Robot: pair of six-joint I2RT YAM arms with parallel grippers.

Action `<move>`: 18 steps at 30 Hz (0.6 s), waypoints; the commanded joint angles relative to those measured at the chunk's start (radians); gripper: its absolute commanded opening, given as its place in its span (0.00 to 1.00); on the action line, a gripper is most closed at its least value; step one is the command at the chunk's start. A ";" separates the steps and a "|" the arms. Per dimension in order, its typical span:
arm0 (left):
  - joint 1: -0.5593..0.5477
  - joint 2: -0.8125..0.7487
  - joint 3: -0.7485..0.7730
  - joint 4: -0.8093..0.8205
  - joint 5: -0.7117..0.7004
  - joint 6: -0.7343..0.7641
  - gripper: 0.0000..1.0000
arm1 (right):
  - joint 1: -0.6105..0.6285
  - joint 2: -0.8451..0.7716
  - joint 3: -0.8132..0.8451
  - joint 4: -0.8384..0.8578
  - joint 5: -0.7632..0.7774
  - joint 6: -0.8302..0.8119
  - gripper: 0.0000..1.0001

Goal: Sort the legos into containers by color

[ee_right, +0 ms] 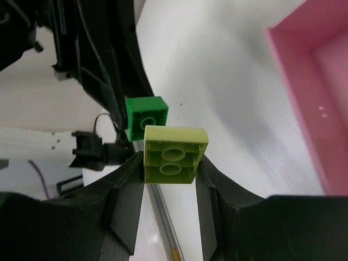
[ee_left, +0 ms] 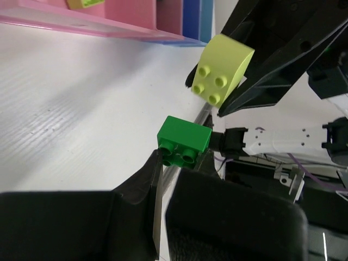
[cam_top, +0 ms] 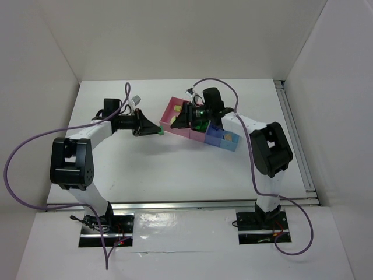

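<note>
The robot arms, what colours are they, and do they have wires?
Both arms are white tubes with chunky black joints. The left arm and right arm each trail a purple cable. The left tool and right tool have black, wedge-shaped fingers.

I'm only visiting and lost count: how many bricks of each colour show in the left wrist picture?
green brick: 1
lime-yellow brick: 2, one held, one in the pink bin
Total: 3
</note>
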 commanded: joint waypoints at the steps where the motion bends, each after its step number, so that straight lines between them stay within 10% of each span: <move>1: 0.001 -0.048 0.020 -0.014 -0.047 0.002 0.00 | -0.005 -0.017 0.070 -0.006 0.123 -0.005 0.19; 10: 0.001 -0.080 0.029 -0.079 -0.150 0.011 0.00 | -0.005 0.134 0.283 -0.196 0.480 -0.005 0.23; 13: 0.001 -0.100 0.029 -0.105 -0.190 0.020 0.00 | -0.005 0.214 0.375 -0.237 0.563 -0.027 0.46; 14: 0.001 -0.100 0.029 -0.120 -0.201 0.020 0.00 | -0.005 0.236 0.406 -0.281 0.587 -0.027 0.69; 18: -0.008 -0.100 0.039 -0.143 -0.241 0.029 0.00 | -0.005 0.306 0.546 -0.404 0.597 -0.090 0.85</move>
